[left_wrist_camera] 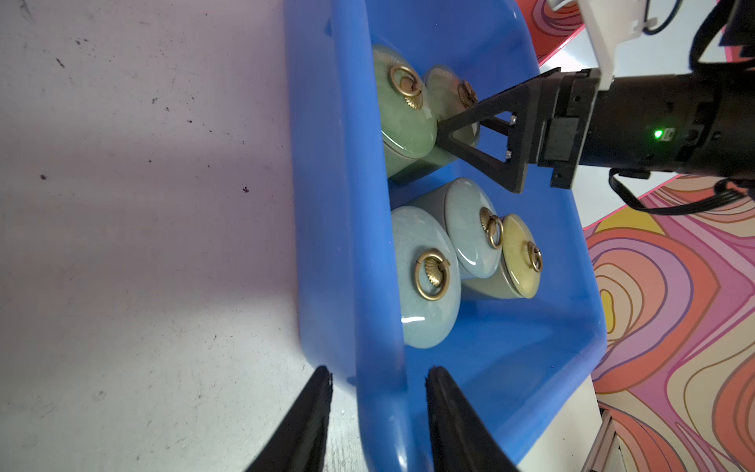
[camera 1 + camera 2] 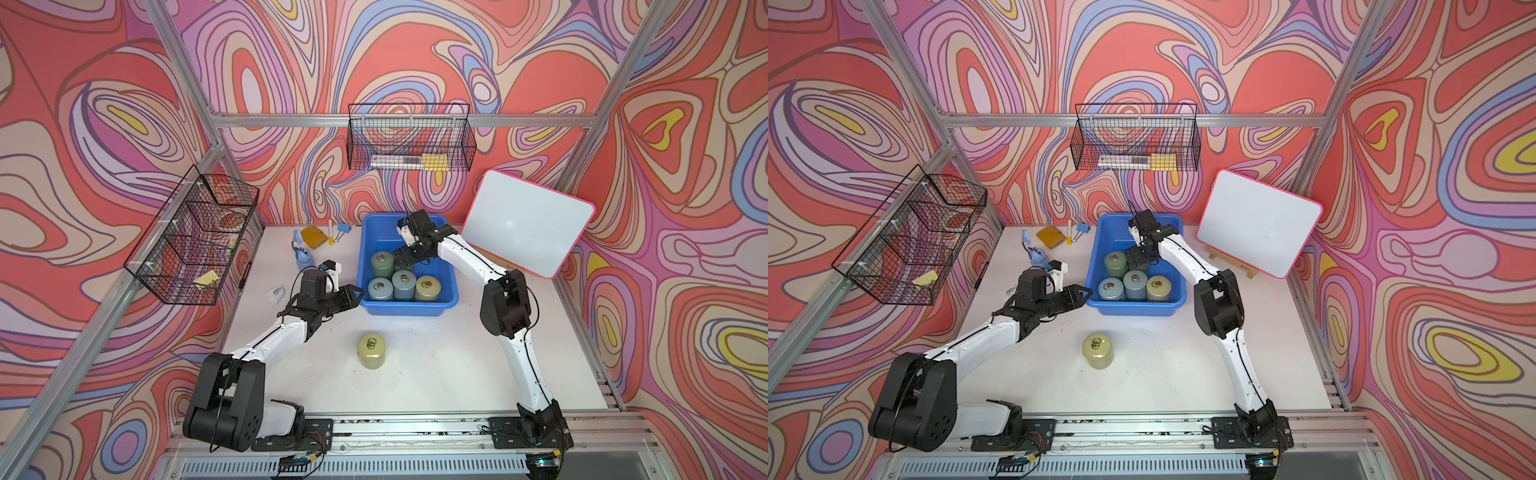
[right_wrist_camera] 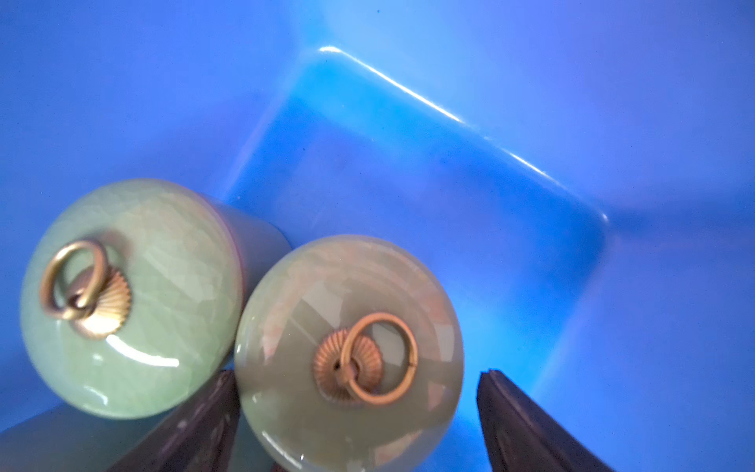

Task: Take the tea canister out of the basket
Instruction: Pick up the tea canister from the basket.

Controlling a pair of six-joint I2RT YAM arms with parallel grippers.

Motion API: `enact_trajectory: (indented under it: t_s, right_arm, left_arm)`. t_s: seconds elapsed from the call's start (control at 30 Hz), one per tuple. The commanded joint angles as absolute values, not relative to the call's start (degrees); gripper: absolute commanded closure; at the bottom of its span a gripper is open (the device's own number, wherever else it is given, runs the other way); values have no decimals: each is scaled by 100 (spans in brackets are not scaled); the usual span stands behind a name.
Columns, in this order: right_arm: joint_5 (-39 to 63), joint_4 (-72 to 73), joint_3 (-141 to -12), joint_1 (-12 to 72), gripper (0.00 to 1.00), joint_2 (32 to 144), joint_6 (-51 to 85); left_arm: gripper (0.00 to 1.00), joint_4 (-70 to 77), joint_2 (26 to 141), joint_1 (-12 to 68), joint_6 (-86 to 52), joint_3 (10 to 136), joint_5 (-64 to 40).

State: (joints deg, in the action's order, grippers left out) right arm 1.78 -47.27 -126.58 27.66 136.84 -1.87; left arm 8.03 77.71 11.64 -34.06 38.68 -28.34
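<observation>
The blue basket holds several round-lidded tea canisters with brass ring pulls. My right gripper reaches down into it, open, its fingers on either side of an olive-grey tea canister. One finger touches that canister and the other stands off with a gap. A green canister leans right beside it. My left gripper is shut on the basket's near-left rim, one finger outside the wall and one inside. Another yellow-green canister stands on the table in front of the basket.
A pink-edged whiteboard leans on a stand at the back right, close to my right arm. Black wire baskets hang on the left wall and the back wall. Small items lie at the back left of the table.
</observation>
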Motion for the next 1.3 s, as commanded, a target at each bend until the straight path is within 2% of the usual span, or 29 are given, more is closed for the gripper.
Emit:
enact_trajectory:
  t_s: [0.0,0.6,1.0,1.13,1.27]
  right_arm:
    - [204,-4607,-12779,2698,9,13907,-112]
    - [404,-3995,-12457,2580,18,14038,118]
    - [457,-3803,-12513,2575,11,14158,177]
    - [475,-3785,-12576,2576,13,14203,185]
    - [462,-3758,-12542,2584,20,14176,192]
  left_arm:
    - [57,709,7735,1132,-3309,3823,-2819]
    - [57,704,7734,1135,-3313,3823,-2834]
    - [57,703,7735,1137,-3305,3823,-2830]
    - [58,704,7737,1134,-3308,3831,-2830]
    - [57,703,7743,1136,-3310,3823,-2839]
